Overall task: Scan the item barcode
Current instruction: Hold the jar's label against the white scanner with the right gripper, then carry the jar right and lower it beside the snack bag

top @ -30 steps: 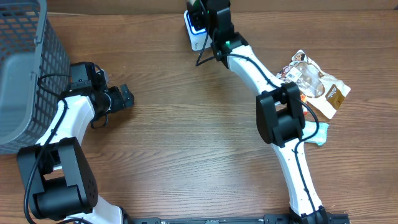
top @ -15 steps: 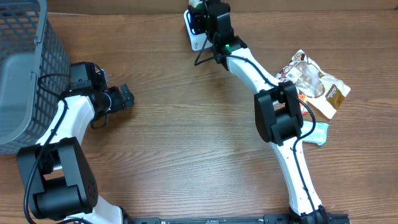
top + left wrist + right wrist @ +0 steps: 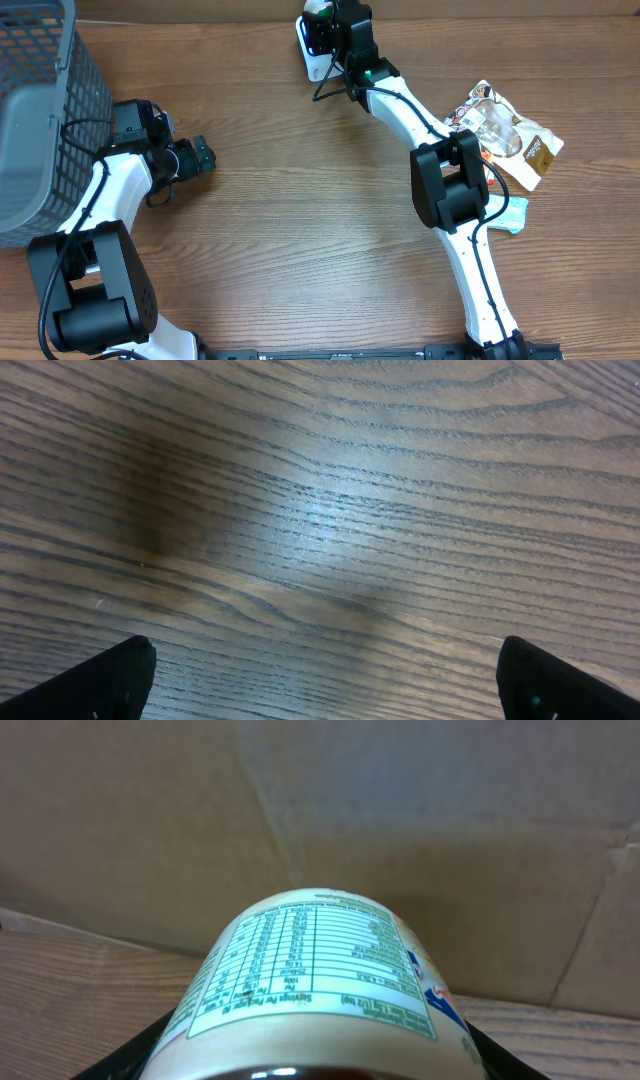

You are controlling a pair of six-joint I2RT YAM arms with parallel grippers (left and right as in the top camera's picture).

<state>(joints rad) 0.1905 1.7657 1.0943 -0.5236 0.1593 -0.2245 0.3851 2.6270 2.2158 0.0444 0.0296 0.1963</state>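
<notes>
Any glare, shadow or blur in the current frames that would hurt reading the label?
Left wrist: bright glare patch on the table, a dark shadow to its left, and the left fingertips soft in the bottom corners. Right wrist: the jar fills the foreground, its label print is small and slightly soft, and there is no glare on it. Overhead: even light, sharp, and the scanner glows blue.

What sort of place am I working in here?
Probably a mock checkout bench: a barcode scanner on the wooden table, a grey mesh basket, and a labelled container in the right gripper.
</notes>
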